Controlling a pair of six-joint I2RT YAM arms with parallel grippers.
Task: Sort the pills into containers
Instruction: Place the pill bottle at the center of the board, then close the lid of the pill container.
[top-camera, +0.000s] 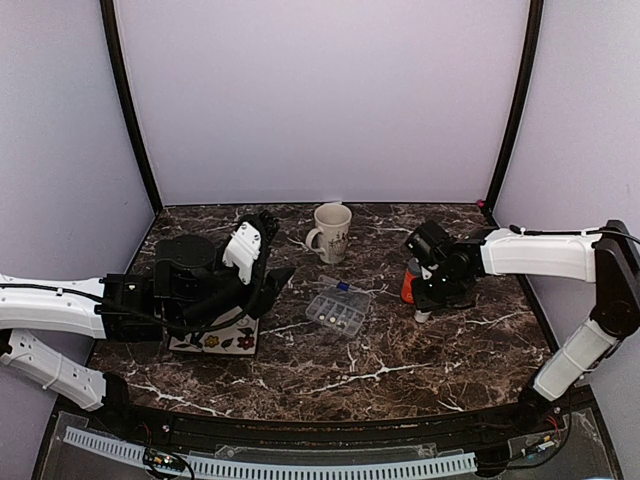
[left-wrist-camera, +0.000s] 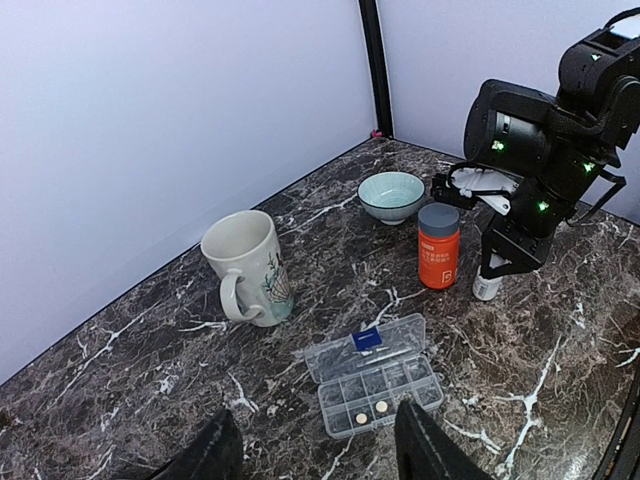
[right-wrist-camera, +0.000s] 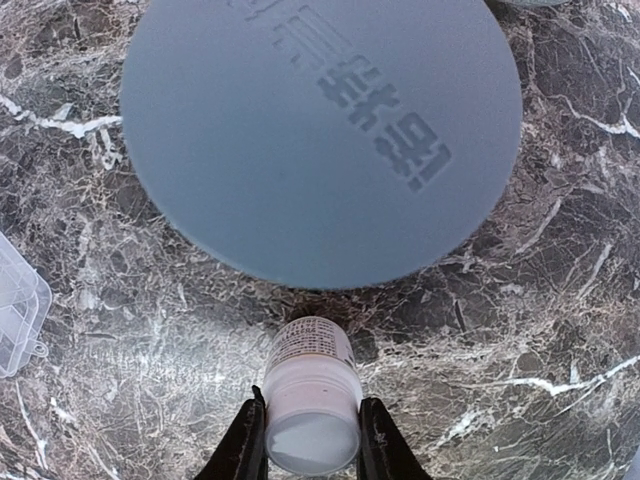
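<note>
Fingers of our left gripper stand apart, empty, facing the organiser box mid-table, two pills in its near row. Only that wrist view shows us the green bowl clearly. Our right gripper clamps a white bottle beside the orange bottle. Dark marble table, lilac walls.

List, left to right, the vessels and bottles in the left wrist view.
Cream patterned ceramic mug → pale green round bowl → orange plastic bottle with grey cap → small white bottle.
</note>
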